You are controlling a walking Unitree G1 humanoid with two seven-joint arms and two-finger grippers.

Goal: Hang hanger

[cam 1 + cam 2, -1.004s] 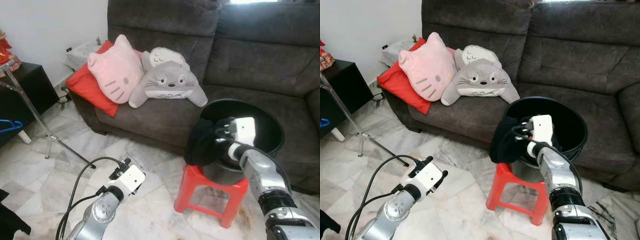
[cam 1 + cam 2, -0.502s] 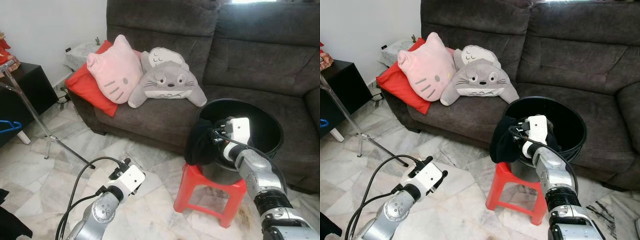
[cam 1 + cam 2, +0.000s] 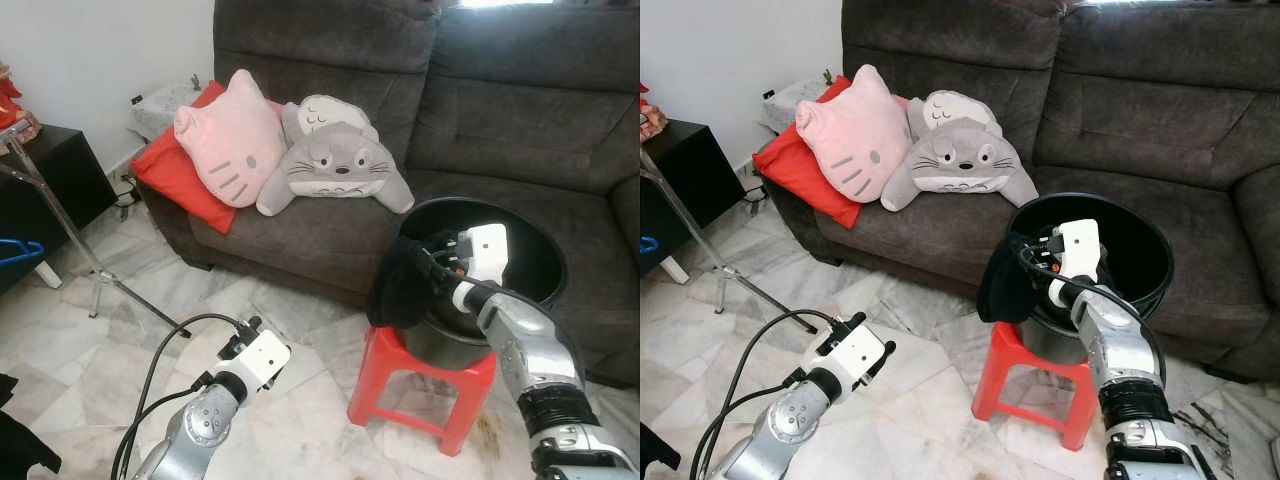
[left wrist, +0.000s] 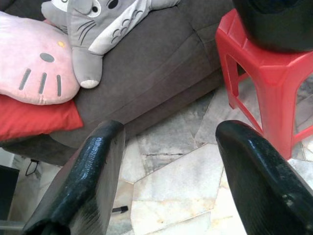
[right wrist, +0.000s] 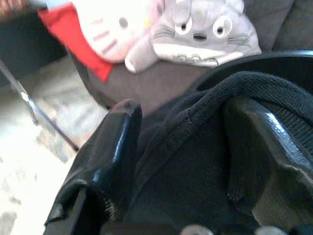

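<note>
The right gripper [image 5: 181, 161] sits at the left rim of the black bucket [image 3: 535, 262], its two fingers spread wide with a fold of the black garment [image 5: 195, 166] bunched between them; one finger [image 5: 112, 147] lies on the outer side of the cloth and the other presses against the fabric on the inner side, so the cloth is touched but not pinched tight. The garment hangs over the bucket's rim and droops down the outside toward the red stool [image 3: 425, 385] that carries the bucket. The left gripper [image 4: 166, 161] hangs low over the marble floor [image 3: 70, 350], fingers spread apart and holding nothing, with the stool's leg and the front edge of the sofa [image 3: 330, 240] ahead of it. A blue hanger [image 3: 18, 252] shows at the far left edge of the head view, beside the slanted metal leg of a stand [image 3: 70, 235] and a black cabinet [image 3: 45, 185]; how it is supported cannot be told. On the sofa seat lie a pink cat cushion [image 3: 232, 138], a grey plush [image 3: 340, 165] and a red pillow [image 3: 180, 175], well apart from the bucket. Open floor runs between the stool and the stand, crossed by a black cable [image 3: 165, 360] from the left arm.
</note>
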